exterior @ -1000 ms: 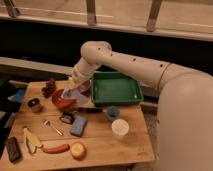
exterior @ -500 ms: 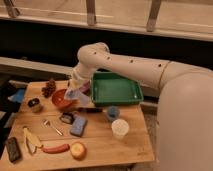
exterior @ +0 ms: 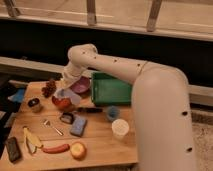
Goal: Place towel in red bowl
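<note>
Over the last second the gripper (exterior: pixel 68 91) has swung left and down from beside the purple bowl (exterior: pixel 81 85), so that it now hangs right over the red bowl (exterior: pixel 62 103). The towel (exterior: pixel 70 96) came with it: a pale cloth pinched in the fingers and drooping onto the bowl's rim, apparently touching it. In my judgement the carry is all but done, and only the release remains (a little more descent might help the cloth settle inside and not drape over the edge).

Around it, from the left: a phone (exterior: pixel 12 148) and a banana (exterior: pixel 30 140) at the near corner of the table (exterior: pixel 102 150), a dark cup (exterior: pixel 34 104), and grapes (exterior: pixel 48 88) just beside the red bowl. A fork (exterior: pixel 52 126), a sponge (exterior: pixel 78 125) and an apple (exterior: pixel 77 150) lie nearer the front. To the right sit the green tray (exterior: pixel 112 89), a blue cup (exterior: pixel 113 113) and a white cup (exterior: pixel 120 127). Nothing stands between towel and bowl; the grapes and purple bowl are the close neighbours to avoid.
</note>
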You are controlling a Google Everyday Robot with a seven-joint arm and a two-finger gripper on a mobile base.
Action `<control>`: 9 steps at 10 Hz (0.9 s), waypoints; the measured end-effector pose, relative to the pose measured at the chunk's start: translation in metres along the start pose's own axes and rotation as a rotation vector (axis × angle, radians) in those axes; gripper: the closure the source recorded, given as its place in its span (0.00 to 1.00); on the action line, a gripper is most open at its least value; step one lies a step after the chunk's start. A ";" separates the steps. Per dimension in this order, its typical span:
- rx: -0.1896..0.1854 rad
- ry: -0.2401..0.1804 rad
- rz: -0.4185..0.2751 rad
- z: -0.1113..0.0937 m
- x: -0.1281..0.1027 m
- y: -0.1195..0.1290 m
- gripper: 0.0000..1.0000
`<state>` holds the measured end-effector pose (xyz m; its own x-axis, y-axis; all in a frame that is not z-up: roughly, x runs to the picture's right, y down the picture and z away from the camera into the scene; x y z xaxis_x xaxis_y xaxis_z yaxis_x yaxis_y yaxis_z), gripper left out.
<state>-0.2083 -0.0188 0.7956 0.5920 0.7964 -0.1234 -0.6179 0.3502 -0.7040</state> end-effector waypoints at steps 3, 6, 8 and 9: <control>-0.010 -0.006 0.019 0.012 -0.001 -0.007 0.96; -0.010 -0.006 0.020 0.012 -0.001 -0.006 0.96; -0.009 -0.006 0.022 0.012 0.000 -0.007 0.96; -0.009 -0.006 0.022 0.012 0.000 -0.007 0.96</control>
<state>-0.2100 -0.0156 0.8091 0.5755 0.8067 -0.1347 -0.6259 0.3283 -0.7074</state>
